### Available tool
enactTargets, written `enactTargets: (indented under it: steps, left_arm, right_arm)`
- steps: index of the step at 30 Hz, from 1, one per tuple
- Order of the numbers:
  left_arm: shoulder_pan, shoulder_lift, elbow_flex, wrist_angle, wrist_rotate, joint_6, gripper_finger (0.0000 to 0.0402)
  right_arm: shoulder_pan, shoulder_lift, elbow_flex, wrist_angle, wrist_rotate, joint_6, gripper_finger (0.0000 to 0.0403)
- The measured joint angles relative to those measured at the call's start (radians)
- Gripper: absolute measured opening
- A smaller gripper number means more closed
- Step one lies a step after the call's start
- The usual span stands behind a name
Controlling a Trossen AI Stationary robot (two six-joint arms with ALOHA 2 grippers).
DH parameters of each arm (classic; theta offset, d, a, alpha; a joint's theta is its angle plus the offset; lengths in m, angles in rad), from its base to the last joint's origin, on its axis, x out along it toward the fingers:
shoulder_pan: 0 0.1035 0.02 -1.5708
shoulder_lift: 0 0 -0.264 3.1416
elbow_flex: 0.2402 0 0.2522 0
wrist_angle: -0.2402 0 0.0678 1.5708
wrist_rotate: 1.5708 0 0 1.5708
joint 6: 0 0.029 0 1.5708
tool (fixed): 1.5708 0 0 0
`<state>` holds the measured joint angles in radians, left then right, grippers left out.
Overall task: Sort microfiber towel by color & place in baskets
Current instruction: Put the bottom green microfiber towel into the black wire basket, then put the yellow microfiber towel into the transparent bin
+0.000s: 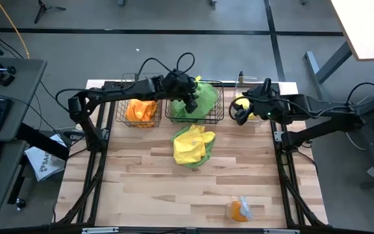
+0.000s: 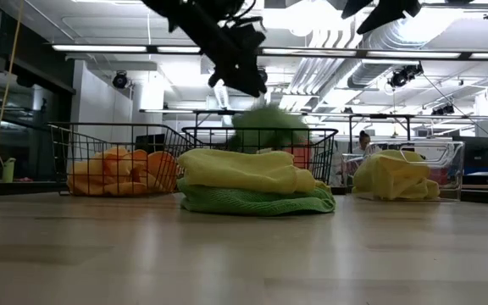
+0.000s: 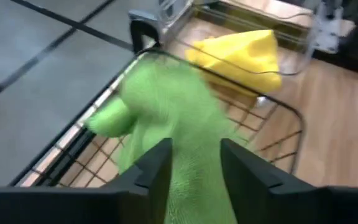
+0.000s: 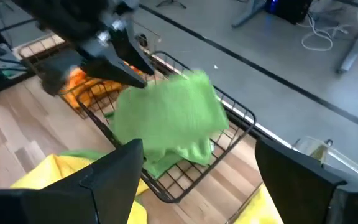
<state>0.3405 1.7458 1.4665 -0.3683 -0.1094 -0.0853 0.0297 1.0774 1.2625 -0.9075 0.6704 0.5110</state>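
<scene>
My left gripper is open and hangs over the wider wire-mesh basket. A green towel bulges above the basket's rim right below it. In the left wrist view the green towel fills the gap between the two fingers. My right gripper is open and holds nothing. It hovers over the clear bin, where a yellow towel lies. Orange towels fill the narrow wire-mesh basket. My left gripper's fingers stand apart on either side of the green towel's upper part, slanting down from above. Whether they touch it, I cannot tell. The rest of the towel hangs down into the wider basket.
A yellow towel lies on a green one in a heap at mid-table, in front of the baskets. A small clear container with orange contents rests near the table's near edge. Bare wood lies to the left and right of the heap.
</scene>
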Motion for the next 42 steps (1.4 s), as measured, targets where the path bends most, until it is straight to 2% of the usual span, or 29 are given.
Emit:
enactTargets:
  steps: [3,6,9,13,16,18,20,25,31,35,39,42]
  left_arm:
    - [0.000,0.000,0.059,-0.123,0.064,0.031,0.0162]
    - [0.000,0.000,0.083,-0.212,0.050,0.076,0.0186]
    - [0.004,-0.011,0.099,-0.326,0.062,0.043,0.0196]
    - [-0.015,-0.079,0.096,-0.440,0.163,-0.061,0.0197]
    - [-0.084,-0.166,0.041,-0.429,0.180,-0.068,0.0197]
    - [-0.138,-0.228,0.001,-0.403,0.148,-0.073,0.0197]
    - [-0.182,-0.294,-0.043,-0.388,0.088,-0.100,0.0197]
    - [-0.298,-0.468,-0.066,-0.356,-0.081,-0.332,0.0197]
    - [-0.384,-0.649,-0.062,-0.225,-0.367,-0.325,0.0197]
    - [-0.388,-0.714,-0.063,-0.214,-0.399,-0.315,0.0197]
    - [-0.388,-0.728,-0.063,-0.217,-0.399,-0.322,0.0197]
    - [-0.388,-0.718,-0.064,-0.216,-0.390,-0.323,0.0197]
  right_arm:
    - [-0.018,0.014,0.000,-0.022,-0.006,0.046,0.0307]
    - [-0.037,0.032,0.000,-0.056,-0.042,0.121,0.0307]
    - [-0.054,0.057,0.000,-0.083,-0.163,0.212,0.0307]
    - [-0.042,0.128,0.000,-0.089,-0.378,0.279,0.0307]
    - [-0.003,0.205,0.000,-0.074,-0.472,0.286,0.0307]
    - [0.021,0.269,0.000,-0.051,-0.518,0.304,0.0307]
    - [0.040,0.343,0.000,-0.022,-0.525,0.342,0.0307]
    - [0.078,0.533,-0.001,0.096,-0.467,0.411,0.0307]
    - [0.076,0.707,-0.001,0.281,-0.465,0.407,0.0307]
    - [0.062,0.793,-0.001,0.315,-0.438,0.441,0.0307]
    - [0.053,0.861,-0.001,0.353,-0.434,0.451,0.0303]
    - [0.068,0.865,-0.001,0.354,-0.403,0.430,0.0257]
